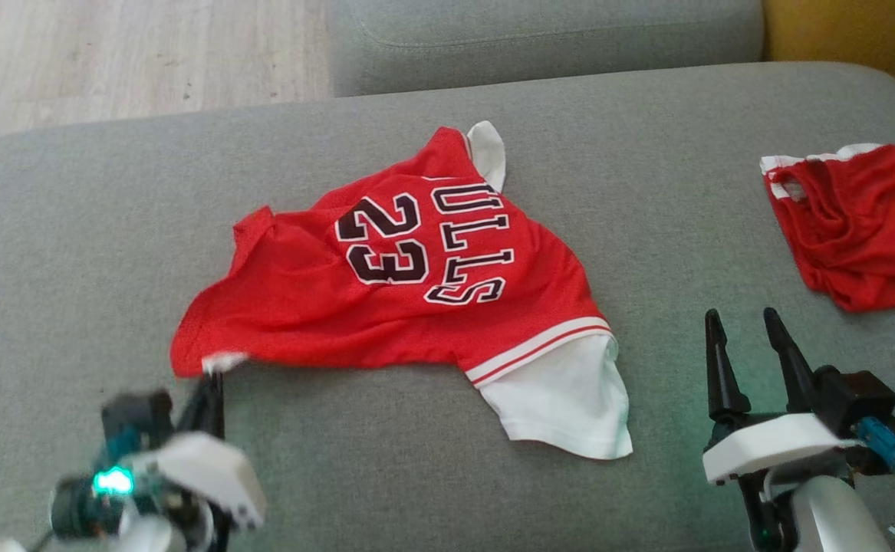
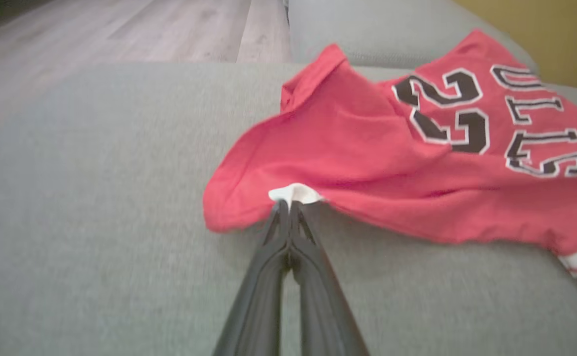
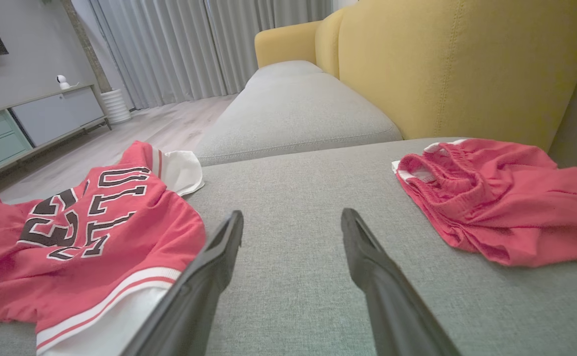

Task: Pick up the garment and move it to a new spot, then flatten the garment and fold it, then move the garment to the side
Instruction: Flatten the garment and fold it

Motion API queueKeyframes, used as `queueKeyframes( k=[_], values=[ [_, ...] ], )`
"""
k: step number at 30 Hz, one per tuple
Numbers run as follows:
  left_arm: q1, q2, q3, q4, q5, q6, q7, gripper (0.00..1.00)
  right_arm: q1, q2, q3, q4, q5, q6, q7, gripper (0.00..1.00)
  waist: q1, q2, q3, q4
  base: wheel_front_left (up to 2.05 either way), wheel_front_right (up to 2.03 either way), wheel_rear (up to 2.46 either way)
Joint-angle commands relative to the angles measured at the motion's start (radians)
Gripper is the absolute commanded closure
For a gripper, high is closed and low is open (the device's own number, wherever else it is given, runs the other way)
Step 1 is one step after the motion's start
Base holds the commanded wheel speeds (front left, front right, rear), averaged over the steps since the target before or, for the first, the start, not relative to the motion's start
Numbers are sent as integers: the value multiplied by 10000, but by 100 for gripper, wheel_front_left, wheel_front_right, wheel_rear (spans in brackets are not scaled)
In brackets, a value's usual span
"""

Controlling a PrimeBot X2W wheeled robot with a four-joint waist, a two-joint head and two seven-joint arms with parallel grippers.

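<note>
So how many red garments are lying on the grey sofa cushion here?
2. A red mesh jersey with white sleeves and the number 23 lies mid-cushion; crumpled red shorts with white trim lie near the right edge of the grey fabric sofa cushion. None seems hidden.

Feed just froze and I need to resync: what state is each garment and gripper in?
jersey: rumpled, not flat, lying on the sofa, one white tag pinched.
left gripper: shut on the jersey's white tag.
right gripper: open, empty, between the two garments.
red shorts: bunched, apart from both grippers.
</note>
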Motion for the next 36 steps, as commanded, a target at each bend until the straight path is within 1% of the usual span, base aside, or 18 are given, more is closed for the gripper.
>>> queueKeyframes(
  k=[1,6,12,15,16,18,21,25,33,36],
  values=[
    [155,344,318,-550,-131,214,67,100,-172,-52,264,-323,30,37,-61,0,1,-1,-26,59,0,0,0],
    [1175,270,299,-1003,-329,622,12,100,-173,-52,244,-395,-6,37,-8,0,1,-1,2,91,0,0,0],
    [1614,126,233,-1053,-442,703,-121,100,-151,-52,205,-444,-56,37,62,0,1,-1,-11,102,0,0,0],
    [1682,-78,349,-1033,-475,785,-501,100,-152,-52,207,-444,-57,37,104,0,1,-1,-87,76,0,0,0],
    [1688,-156,362,-995,-483,768,-628,69,-144,-52,198,-438,-58,37,110,0,1,-1,-125,72,0,0,0],
    [1675,-345,436,-929,-477,737,-1023,0,-120,-52,176,-428,-65,37,116,0,1,-1,-199,57,0,0,0],
    [1599,-661,575,-802,-493,507,-1804,0,-65,-52,125,-434,-76,37,114,0,1,-1,-324,49,0,0,0],
    [1453,-914,611,-512,-405,165,-2568,0,45,-52,109,-492,-107,37,140,0,1,-1,-517,45,0,0,0],
    [1336,-1182,622,-12,-307,-331,-3026,0,235,-52,387,-697,-70,37,209,0,1,-1,-781,52,0,0,0],
    [1344,-1251,657,206,-264,-441,-3103,0,322,-52,608,-715,3,37,227,0,1,-1,-861,54,0,0,0]
  ],
)
